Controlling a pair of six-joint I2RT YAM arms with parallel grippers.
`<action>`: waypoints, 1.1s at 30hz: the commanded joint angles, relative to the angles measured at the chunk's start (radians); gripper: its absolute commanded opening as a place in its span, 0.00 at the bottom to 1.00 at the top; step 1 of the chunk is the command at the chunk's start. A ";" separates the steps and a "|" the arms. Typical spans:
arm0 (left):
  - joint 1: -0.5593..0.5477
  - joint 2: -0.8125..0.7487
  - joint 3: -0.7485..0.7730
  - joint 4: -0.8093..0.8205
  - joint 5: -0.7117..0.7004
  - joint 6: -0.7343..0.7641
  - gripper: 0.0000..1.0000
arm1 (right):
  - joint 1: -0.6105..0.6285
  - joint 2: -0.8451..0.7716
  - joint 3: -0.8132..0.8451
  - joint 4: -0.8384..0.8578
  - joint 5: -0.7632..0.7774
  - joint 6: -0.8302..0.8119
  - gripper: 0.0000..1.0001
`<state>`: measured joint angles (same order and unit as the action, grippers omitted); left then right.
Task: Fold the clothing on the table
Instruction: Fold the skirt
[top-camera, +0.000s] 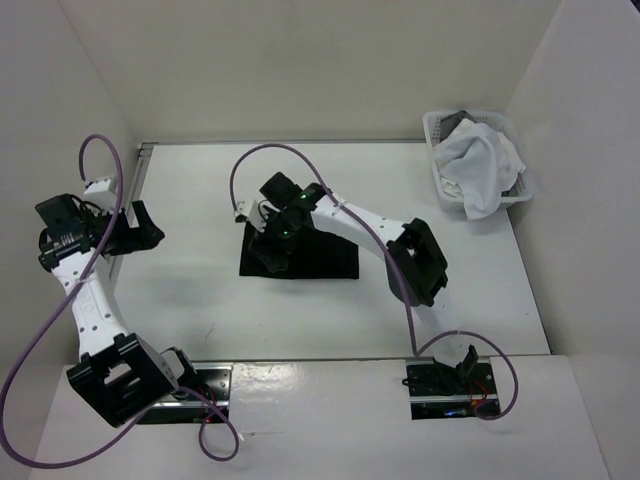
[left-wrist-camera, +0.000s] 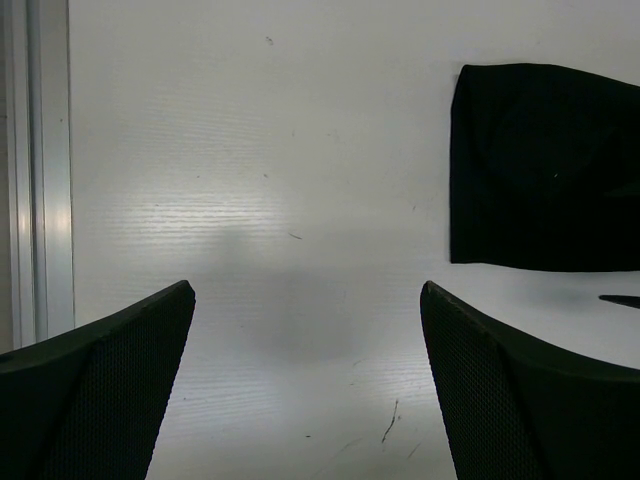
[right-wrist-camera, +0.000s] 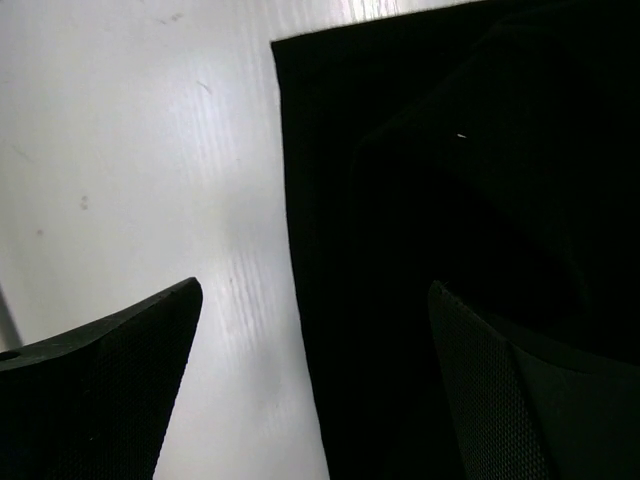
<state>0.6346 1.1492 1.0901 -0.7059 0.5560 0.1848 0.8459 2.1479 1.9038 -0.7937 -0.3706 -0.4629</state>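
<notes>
Hiding the left of the clothing (top-camera: 325, 262), right end effector (top-camera: 268, 256)

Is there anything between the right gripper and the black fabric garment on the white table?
Nothing visible. The right gripper is open directly above the edge of the plain black fabric garment, one finger over it and the other over the flat white table. The small white plastic basket stands apart at the far right corner.

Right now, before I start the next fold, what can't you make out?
Clothing: right arm covers its far part in the top view; frame edges cut it in both wrist views.
Basket: white cloth hides its contents.
</notes>
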 joint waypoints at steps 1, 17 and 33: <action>0.007 -0.034 -0.010 0.005 0.016 0.022 0.99 | -0.014 0.035 0.066 0.072 0.025 0.017 0.98; 0.047 -0.075 -0.019 0.014 0.007 0.013 0.99 | -0.120 0.203 0.431 -0.035 0.007 0.009 0.99; 0.074 -0.075 -0.019 0.014 0.007 0.013 0.99 | -0.142 0.359 0.578 -0.170 -0.145 0.000 0.99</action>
<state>0.7021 1.0885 1.0748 -0.7052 0.5476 0.1844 0.7086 2.5271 2.4298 -0.9329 -0.4606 -0.4496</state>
